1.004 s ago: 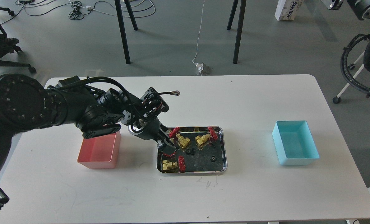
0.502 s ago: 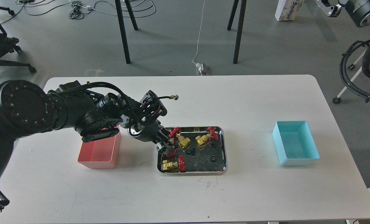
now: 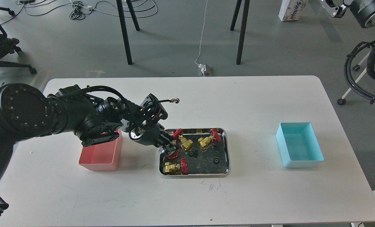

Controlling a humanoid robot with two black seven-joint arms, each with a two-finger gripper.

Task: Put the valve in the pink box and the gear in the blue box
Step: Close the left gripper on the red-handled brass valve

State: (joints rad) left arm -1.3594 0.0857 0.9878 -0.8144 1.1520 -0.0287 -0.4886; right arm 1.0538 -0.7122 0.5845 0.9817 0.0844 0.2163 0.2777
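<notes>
Fingers of our left gripper appear closed on the valve by its red handwheel, just above the tray's left edge. Step: valve pick. Next we lift clear and carry left to the pink box.

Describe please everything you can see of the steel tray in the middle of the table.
The steel tray is a shiny rectangular metal pan with rounded corners, a low raised rim and a dark, reflective floor. It lies flat on the white table, between the pink box and the blue box, nearer the pink one. Inside lie brass valves with red handwheels and a few tiny black gears. The left gripper reaches in over its left edge, at a red handwheel.
</notes>
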